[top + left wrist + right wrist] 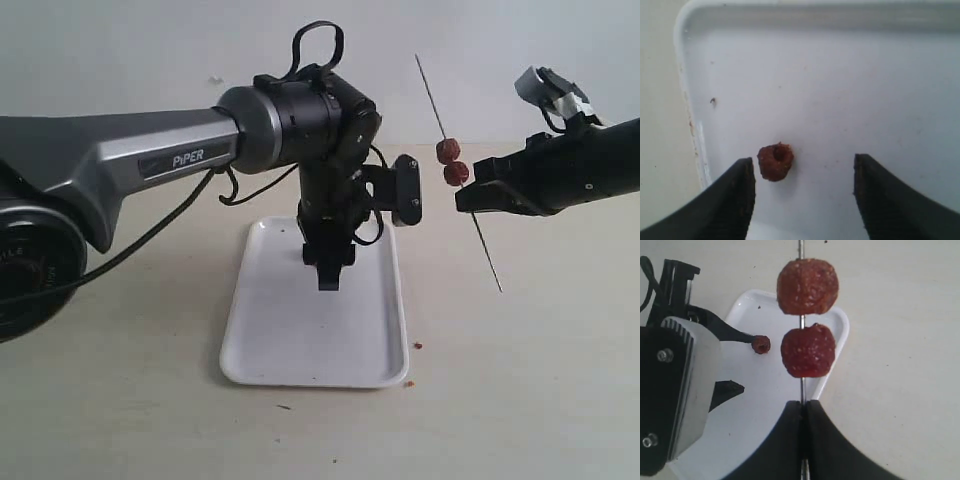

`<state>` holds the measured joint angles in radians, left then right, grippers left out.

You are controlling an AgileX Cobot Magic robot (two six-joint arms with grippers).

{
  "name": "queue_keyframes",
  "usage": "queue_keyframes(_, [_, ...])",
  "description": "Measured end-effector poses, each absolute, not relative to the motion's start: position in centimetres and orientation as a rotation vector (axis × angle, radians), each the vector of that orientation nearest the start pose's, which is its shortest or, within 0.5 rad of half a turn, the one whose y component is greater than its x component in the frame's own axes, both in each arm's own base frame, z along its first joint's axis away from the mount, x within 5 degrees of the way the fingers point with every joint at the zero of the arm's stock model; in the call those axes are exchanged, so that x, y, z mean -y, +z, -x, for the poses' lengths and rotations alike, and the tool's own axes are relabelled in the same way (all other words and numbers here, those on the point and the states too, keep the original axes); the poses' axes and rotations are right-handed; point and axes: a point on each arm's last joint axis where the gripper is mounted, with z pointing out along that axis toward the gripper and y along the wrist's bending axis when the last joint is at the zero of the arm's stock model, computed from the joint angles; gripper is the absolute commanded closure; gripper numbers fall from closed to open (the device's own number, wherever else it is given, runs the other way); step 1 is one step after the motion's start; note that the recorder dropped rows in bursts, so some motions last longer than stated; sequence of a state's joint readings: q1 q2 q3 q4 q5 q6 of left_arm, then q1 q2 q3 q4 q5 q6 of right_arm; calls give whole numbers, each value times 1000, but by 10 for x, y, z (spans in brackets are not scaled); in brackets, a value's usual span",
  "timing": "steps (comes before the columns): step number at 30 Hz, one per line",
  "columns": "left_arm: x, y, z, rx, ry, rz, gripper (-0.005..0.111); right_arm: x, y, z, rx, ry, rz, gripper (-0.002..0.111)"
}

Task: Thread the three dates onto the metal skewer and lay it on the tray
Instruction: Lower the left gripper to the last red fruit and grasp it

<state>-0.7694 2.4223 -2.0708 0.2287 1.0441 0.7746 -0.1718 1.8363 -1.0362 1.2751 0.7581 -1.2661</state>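
Two dates (451, 161) (807, 286) (807, 350) sit threaded on the thin metal skewer (487, 253) (801, 389), which my right gripper (468, 200) (802, 405) holds, shut on the rod just below them, in the air right of the tray. The third date (775, 161) (761, 345), with a hole in its top, lies on the white tray (310, 340) (850, 90) (760, 390). My left gripper (329, 272) (804, 172) hangs open just above the tray. That date lies between its fingers (735, 195), close to one of them.
Small brown crumbs (418, 345) lie on the beige table off the tray's near right corner, with dark specks (713, 101) on the tray floor. The left arm's body (150, 160) spans the left of the scene.
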Motion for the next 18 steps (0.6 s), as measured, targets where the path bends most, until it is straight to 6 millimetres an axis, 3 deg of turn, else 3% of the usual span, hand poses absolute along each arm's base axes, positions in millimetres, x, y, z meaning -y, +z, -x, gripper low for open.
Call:
queue_keyframes(6, [326, 148, -393, 2275, -388, 2483, 49, 1, 181, -358, -2366, 776, 202, 108])
queue_keyframes(11, [312, 147, -405, 2239, -295, 2534, 49, 1, 181, -358, -2361, 772, 213, 108])
queue_keyframes(18, [314, 149, -410, 2120, -282, 2711, 49, 1, 181, -358, -2353, 763, 239, 108])
